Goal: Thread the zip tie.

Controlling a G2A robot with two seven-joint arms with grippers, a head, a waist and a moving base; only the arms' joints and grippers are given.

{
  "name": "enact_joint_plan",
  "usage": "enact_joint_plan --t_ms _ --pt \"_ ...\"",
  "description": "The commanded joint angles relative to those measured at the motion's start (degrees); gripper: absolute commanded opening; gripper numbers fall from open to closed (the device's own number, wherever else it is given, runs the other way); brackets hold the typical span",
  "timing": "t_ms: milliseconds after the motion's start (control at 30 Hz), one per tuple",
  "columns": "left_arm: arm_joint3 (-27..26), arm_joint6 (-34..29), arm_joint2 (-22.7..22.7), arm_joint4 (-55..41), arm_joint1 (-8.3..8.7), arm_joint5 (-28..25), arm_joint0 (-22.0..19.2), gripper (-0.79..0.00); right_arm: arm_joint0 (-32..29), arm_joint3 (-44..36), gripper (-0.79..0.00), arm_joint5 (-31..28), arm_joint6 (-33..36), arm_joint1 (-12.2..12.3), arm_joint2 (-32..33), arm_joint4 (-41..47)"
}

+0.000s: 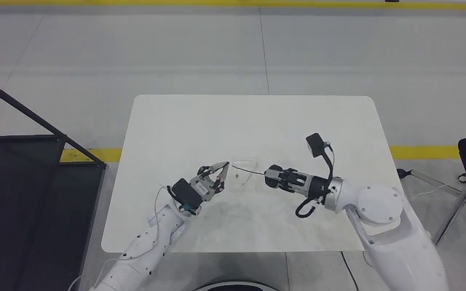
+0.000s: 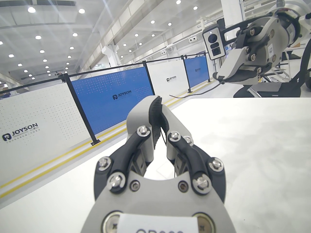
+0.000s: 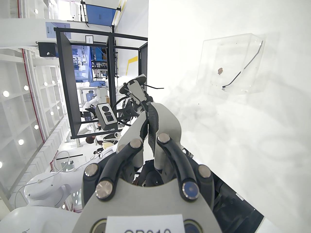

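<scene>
- 2 grippers are held over 1 white table, tips facing each other and near together.
- 1 black zip tie is pinched in the closed fingers of the right gripper, and its free length is stretched toward the left gripper.
- The left gripper's fingers are pressed pad to pad; whether anything is gripped cannot be told.
- 1 clear box is set on the table near the tips, and 1 second zip tie is seen lying inside it.

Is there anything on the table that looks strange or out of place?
Only a small thing: a brown speck lies inside the clear box, beside a black zip tie. It looks like stray debris; I cannot tell what.
</scene>
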Motion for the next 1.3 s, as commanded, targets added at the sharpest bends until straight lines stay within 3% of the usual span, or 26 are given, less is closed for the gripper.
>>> enact_joint_plan --t_ms 0,300,767,1267 --pt "0.6 0.4 -0.1 -1.6 0.02 -3.4 -0.3 -0.785 -0.9 -0.7 -0.785 0.1 0.2 0.1 0.6 0.2" --pt "3.0 2.0 -1.0 -5.4 0.43 -15.6 -2.2 -0.785 -4.3 -2.4 -0.785 -1.7 1.7 0.8 3.8 1.5" --pt "3.2 3.5 -0.5 -3.8 0.49 -16.5 -2.4 -0.785 -5.1 -2.7 -0.785 -1.6 0.0 0.7 3.4 1.3" --pt "3.2 3.5 -0.5 -3.8 0.49 -16.5 -2.4 -0.785 -0.4 -0.6 -0.785 5.1 -2.6 -0.3 -1.0 6.5"
